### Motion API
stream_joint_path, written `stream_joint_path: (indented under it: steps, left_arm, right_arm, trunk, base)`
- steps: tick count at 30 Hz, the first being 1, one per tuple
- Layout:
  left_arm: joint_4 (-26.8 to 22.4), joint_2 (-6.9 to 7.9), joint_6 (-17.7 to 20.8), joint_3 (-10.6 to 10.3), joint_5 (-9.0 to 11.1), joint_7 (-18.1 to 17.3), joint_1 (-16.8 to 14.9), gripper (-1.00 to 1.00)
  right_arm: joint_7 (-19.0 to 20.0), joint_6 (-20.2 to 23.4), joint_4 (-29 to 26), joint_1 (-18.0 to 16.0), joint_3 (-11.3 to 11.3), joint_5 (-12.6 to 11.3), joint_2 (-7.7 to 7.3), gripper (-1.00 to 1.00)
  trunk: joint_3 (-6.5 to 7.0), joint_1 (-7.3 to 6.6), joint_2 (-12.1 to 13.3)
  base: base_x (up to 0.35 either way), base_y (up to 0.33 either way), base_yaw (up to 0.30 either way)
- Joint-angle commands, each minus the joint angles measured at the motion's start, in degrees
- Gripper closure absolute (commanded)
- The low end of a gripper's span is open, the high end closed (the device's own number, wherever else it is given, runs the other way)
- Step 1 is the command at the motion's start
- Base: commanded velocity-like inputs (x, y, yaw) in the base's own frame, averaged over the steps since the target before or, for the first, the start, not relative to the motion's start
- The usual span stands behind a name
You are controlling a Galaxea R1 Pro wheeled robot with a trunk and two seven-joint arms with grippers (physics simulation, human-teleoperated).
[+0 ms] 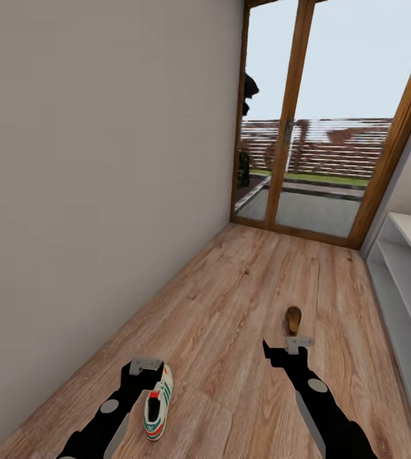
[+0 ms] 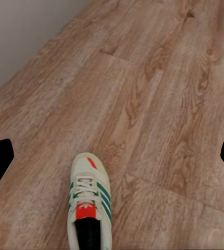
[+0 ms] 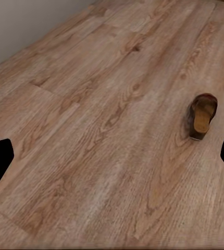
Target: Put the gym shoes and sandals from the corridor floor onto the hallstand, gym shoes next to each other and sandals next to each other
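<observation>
- While we go left to right, the left claw [image 1: 146, 366] comes first: it hangs with jaws spread wide, empty, just over the white gym shoe [image 1: 157, 404] on the wood floor [image 1: 230, 299]; the shoe's long axis runs near-to-far, toe away from us.
- Right claw [image 1: 299, 343], also wide and empty, has the brown sandal [image 1: 293, 319] just beyond it, lengthwise near-to-far.
- Grey shoe rack [image 1: 404, 280] stands far right, so we judge the right arm nearer it.

So the warm brown wood-plank floor [image 1: 230, 299] has one white lace-up sneaker with green stripes [image 1: 157, 408] lying on it, and a flat brown sandal [image 1: 293, 319] well apart, further along.
</observation>
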Motion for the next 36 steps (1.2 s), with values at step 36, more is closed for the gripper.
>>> stream_joint_path:
  steps: [36]
  left_arm:
    - [0.1, 0.29, -0.2, 0.2, -0.4, -0.1, 0.0, -1.00]
  right_arm:
    - [0.0, 0.5, -0.2, 0.0, -0.1, 0.0, 0.00, -1.00]
  trunk:
    - [-9.87, 7.90, -14.5]
  base:
    - [0.000, 0.000, 0.013]
